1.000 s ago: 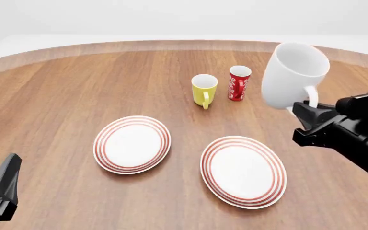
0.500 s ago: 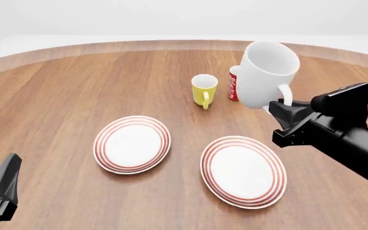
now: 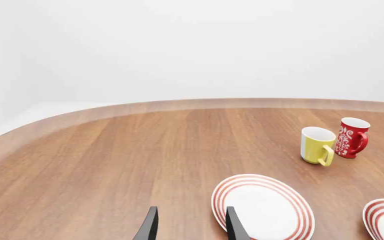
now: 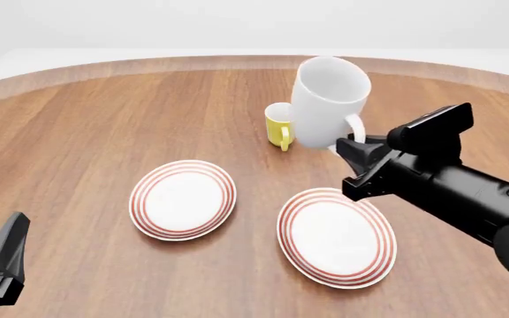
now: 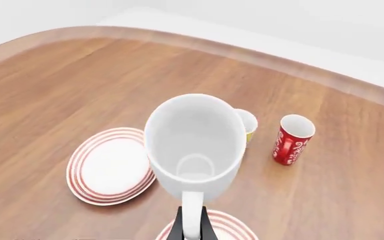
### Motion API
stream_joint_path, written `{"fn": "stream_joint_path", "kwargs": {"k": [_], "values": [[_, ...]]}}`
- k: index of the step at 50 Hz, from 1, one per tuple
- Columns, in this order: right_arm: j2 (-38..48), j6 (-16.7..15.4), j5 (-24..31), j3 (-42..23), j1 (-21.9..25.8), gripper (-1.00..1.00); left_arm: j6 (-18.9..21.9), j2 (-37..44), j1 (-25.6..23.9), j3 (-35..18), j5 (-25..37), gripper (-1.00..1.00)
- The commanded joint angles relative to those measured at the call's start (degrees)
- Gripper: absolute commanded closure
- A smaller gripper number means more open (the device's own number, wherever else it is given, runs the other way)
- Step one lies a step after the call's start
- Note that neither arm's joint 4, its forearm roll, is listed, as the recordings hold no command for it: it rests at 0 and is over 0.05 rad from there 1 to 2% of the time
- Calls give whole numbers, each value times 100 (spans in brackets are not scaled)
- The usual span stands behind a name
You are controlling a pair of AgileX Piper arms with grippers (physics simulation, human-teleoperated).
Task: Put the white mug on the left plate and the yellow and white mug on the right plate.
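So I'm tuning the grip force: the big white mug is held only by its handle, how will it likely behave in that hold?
The white mug looks rigid and glossy, so probably slippery. The right gripper pinches only its handle, and the body hangs tilted off to one side, so it may tend to swing or pivot. It is the biggest cup here, likely the heaviest.

white mug (image 4: 328, 99): plain glossy white. yellow and white mug (image 3: 317, 145): yellow outside, white inside. left plate (image 4: 183, 199) and right plate (image 4: 336, 236): white, red concentric rim rings. cup (image 3: 350, 137): red, white pattern. table (image 4: 104, 126): brown wood grain.
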Motion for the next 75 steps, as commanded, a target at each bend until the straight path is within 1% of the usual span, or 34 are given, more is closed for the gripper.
{"fn": "stream_joint_path", "kwargs": {"k": [1,23,39,59,65,75], "values": [[357,-7,-132,-206,313,100,0,0,0,0,0,-100],[839,-145,-197,-585,781,100,0,0,0,0,0,-100],[1278,-135,-295,-881,1074,100,0,0,0,0,0,-100],[1886,-36,-391,-1277,1532,100,0,0,0,0,0,-100],[2046,37,-462,-1378,1686,100,0,0,0,0,0,-100],[2224,23,-502,-1491,1811,100,0,0,0,0,0,-100]]}}
